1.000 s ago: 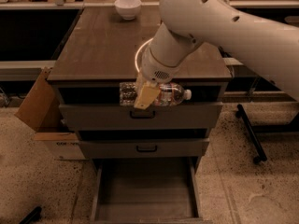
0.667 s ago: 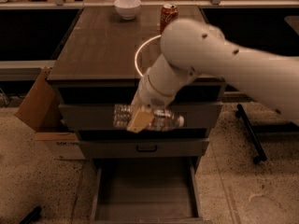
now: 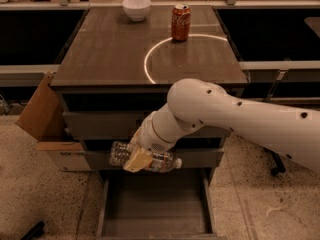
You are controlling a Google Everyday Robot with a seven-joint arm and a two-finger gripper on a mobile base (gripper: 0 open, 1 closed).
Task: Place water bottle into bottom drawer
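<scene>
Red can (image 3: 180, 22) and bowl (image 3: 136, 8) stand behind as end effector (image 3: 138, 160) grips water bottle (image 3: 163, 161) above bottom drawer (image 3: 155, 210).

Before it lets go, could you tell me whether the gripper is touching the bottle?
Touching. The camera view shows the gripper with its fingers clamped across the bottle, above the open bottom drawer.
</scene>
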